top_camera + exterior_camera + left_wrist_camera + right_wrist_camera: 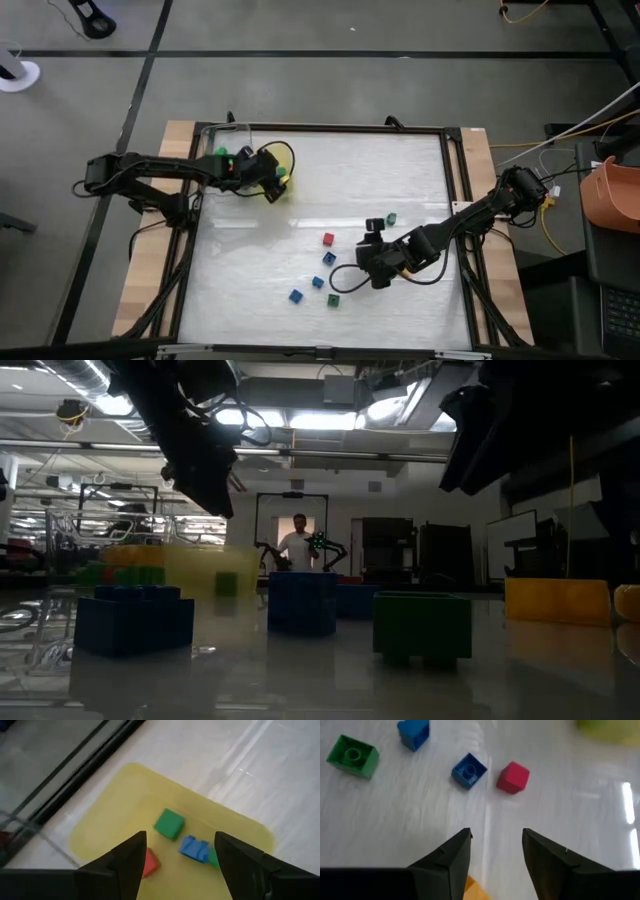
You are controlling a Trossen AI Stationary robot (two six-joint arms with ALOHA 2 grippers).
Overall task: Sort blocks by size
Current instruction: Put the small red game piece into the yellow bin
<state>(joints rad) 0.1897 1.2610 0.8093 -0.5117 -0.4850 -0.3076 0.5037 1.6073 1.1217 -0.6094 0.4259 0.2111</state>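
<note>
High view: several blocks loose on table; some already on yellow tray; left gripper, right gripper both agape, empty.

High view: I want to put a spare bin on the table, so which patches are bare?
Bare: the far right corner beyond the right claw, and the near left below the yellow tray. Crowded: loose blocks near the middle by the right claw, and the left claw over the tray.

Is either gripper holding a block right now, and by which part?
Nothing is held. The left gripper hangs open over the flat yellow tray; the right gripper is open above the white table.
</note>
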